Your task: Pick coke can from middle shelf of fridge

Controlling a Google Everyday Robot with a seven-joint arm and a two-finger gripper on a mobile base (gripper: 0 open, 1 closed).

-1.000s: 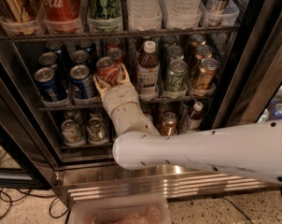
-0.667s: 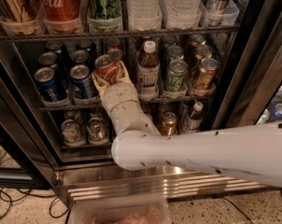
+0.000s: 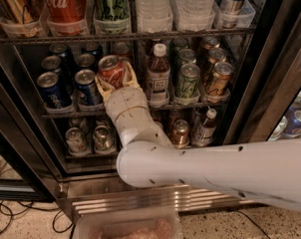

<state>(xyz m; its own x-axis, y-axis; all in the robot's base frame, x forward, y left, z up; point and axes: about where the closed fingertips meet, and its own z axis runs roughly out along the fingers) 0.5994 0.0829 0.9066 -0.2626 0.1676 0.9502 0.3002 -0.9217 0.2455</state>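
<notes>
The coke can (image 3: 112,68), red with white script and a silver top, is tilted at the front of the middle shelf (image 3: 193,105) of the fridge (image 3: 250,88). My gripper (image 3: 114,77) reaches into the fridge from below on a white arm (image 3: 215,166). It is shut on the coke can, with one finger on each side of it. The can's lower part is hidden behind the gripper's wrist (image 3: 125,108).
Blue Pepsi cans (image 3: 51,88) stand just left of the coke can. A brown bottle (image 3: 158,73) and green cans (image 3: 188,81) stand to its right. A large red Coca-Cola container (image 3: 66,4) is on the top shelf. A clear bin (image 3: 125,228) and cables (image 3: 6,218) lie on the floor.
The gripper with the coke can in it has moved up and slightly left; the can now sits higher against the Pepsi cans.
</notes>
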